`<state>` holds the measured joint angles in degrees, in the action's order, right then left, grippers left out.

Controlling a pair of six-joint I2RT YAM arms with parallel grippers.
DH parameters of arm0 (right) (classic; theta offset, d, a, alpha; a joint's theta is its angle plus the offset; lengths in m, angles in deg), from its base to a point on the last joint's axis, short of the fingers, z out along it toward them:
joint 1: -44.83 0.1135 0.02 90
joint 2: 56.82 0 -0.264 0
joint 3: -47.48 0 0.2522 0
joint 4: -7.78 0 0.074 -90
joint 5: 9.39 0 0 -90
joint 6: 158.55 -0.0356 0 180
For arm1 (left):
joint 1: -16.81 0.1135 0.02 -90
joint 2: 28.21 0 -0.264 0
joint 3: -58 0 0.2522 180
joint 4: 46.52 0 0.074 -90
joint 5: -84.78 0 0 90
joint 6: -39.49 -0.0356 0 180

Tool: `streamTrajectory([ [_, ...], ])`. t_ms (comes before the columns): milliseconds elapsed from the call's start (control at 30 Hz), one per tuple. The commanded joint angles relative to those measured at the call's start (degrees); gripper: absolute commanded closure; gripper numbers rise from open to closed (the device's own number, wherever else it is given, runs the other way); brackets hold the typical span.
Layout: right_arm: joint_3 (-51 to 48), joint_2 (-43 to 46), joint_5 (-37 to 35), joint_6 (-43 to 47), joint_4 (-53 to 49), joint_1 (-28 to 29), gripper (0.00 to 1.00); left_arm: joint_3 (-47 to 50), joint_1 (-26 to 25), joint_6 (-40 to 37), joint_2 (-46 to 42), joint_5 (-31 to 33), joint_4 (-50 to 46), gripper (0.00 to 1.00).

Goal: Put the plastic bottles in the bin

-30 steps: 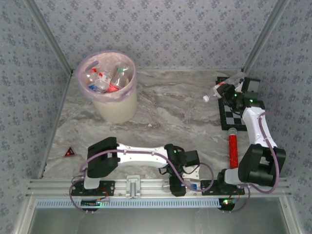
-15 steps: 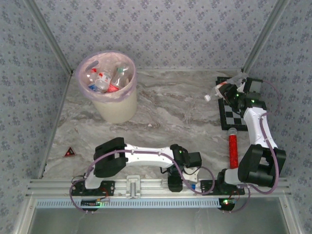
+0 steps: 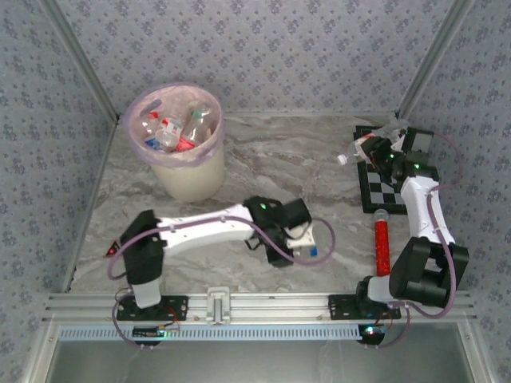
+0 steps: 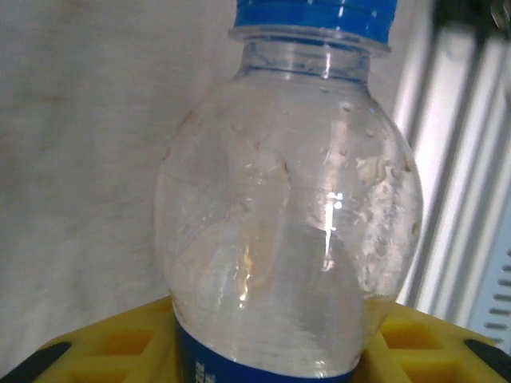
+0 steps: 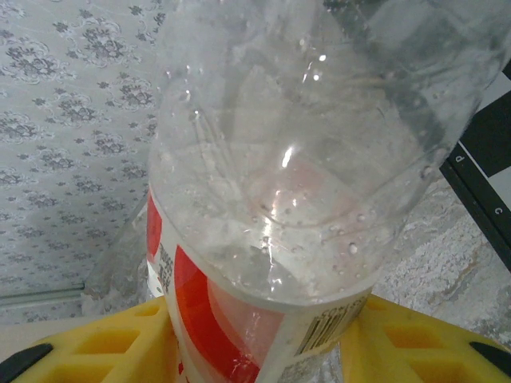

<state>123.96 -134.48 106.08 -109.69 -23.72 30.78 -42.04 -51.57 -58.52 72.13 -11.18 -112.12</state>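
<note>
**Two bottles in hand, the rest binned**

The bin point(image 3: 192, 182) holds a heap of bottles point(image 3: 170, 132). It stands well away from both grippers, far off to the left of each.

The left gripper point(image 3: 299, 237) is clamped on a blue-cap bottle point(image 4: 287, 231), whose body sits between the yellow pads point(image 4: 108, 343). The right gripper point(image 3: 384, 152) grips a red-label bottle point(image 5: 279, 191), with the cap pointing left of it.

By my reading the job is nearly done. These two bottles seem to be all that is left, and each needs carrying over the rim and letting go.

Below the right gripper lies a chequered board point(image 3: 375, 195). A red cylinder point(image 3: 381, 243) lies nearer that arm's base. The table point(image 3: 271, 163) is grey veined marble. A small red triangle point(image 3: 113, 249) sits far left of the left gripper. Blue-grey flowered walls point(image 3: 279, 56) close in three sides, and a metal rail point(image 3: 263, 303) runs along the near edge.
</note>
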Motion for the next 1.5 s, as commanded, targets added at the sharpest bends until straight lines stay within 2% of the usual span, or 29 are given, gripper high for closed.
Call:
streamTrajectory([
  [0, -2.57, 1.99, 1.76, -0.69, 1.33, -0.46, 0.51, -1.56, 4.90, 2.76, -6.20, 3.75, -0.35, 0.71],
  [100, -5.29, 2.60, 2.59, -0.39, 2.37, -0.21, 0.51, -4.22, 10.71, 4.42, -10.80, 5.15, -0.84, 0.72],
  [333, -10.83, 4.66, 2.83, 1.50, 2.03, 2.40, 0.51, -11.23, 25.03, 13.25, -19.66, 9.55, 5.26, 0.85],
  [467, -12.75, 5.86, 2.58, 2.09, 1.55, 3.64, 0.51, -13.13, 34.01, 15.09, -23.58, 7.20, 9.54, 0.88],
  [600, -13.65, 5.64, 2.42, 2.96, 0.98, 3.69, 0.51, -17.28, 42.65, 12.98, -23.21, 8.62, 6.74, 0.90],
  [733, -14.30, 5.52, 3.09, 2.65, 1.67, 4.02, 0.51, -20.15, 52.48, 12.27, -19.66, 10.96, 4.47, 0.96],
  [833, -14.06, 5.10, 3.03, 3.12, 1.64, 4.33, 0.51, -22.32, 57.30, 11.44, -16.11, 10.99, 2.92, 0.97],
  [933, -13.76, 4.25, 3.18, 3.93, 0.95, 4.24, 0.51, -27.47, 59.62, 10.44, -11.53, 10.25, -2.71, 0.97],
  [1233, -14.03, 1.96, 3.73, 4.10, 1.82, 4.29, 0.51, -37.16, 60.64, 7.21, -0.80, 12.25, -19.72, 0.96],
  [1333, -13.85, 0.79, 3.99, 4.05, 2.47, 4.59, 0.50, -40.01, 60.63, 6.69, 3.81, 10.27, -24.44, 0.95],
  [1467, -14.29, 0.59, 3.97, 4.05, 2.67, 4.98, 0.50, -39.11, 60.58, 6.09, 6.67, 5.46, -25.11, 0.91],
])
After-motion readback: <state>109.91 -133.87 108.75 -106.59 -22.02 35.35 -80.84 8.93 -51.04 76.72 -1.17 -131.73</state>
